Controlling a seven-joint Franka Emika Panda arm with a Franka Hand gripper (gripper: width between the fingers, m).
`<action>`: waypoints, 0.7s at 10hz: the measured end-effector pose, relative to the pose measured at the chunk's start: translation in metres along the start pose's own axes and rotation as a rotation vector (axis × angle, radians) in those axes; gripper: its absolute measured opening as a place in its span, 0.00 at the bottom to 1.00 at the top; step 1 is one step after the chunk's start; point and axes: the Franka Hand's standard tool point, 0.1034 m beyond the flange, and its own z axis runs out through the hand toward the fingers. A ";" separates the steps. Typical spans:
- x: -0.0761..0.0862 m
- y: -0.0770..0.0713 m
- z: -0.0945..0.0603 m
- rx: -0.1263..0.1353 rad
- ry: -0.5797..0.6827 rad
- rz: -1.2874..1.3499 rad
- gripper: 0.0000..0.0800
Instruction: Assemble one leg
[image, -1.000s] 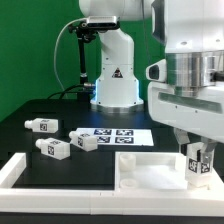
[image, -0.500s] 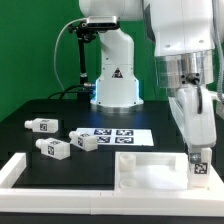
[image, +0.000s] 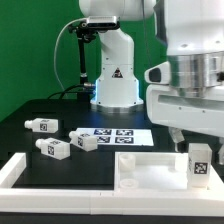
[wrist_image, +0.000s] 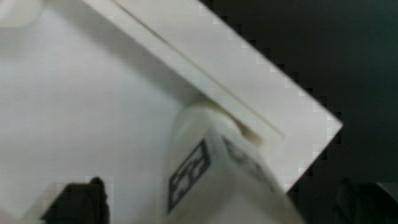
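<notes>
A stubby white leg (image: 200, 164) with a black-and-white tag stands upright on the corner of the large flat white panel (image: 150, 172), at the exterior view's right. My gripper (image: 197, 141) hangs just above it. In the wrist view the leg (wrist_image: 210, 165) lies between my two dark fingers (wrist_image: 79, 202), which stand wide apart and clear of it, so the gripper (wrist_image: 222, 206) is open. Three more legs lie on the black table at the exterior view's left: one (image: 40, 126), a second (image: 55, 148) and a third (image: 85, 140).
The marker board (image: 115, 135) lies flat on the table behind the panel. A white border rail (image: 14, 171) runs along the exterior view's left and front edge. The robot base (image: 115, 85) stands at the back centre.
The hand was low around the leg, twisted to a slant half a second ago, and has turned back. The leg stays upright on the panel corner.
</notes>
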 end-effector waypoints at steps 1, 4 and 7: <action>0.002 0.001 0.001 0.000 0.000 -0.096 0.81; 0.005 0.004 0.003 -0.032 0.018 -0.482 0.81; 0.011 0.005 0.004 -0.035 0.020 -0.581 0.81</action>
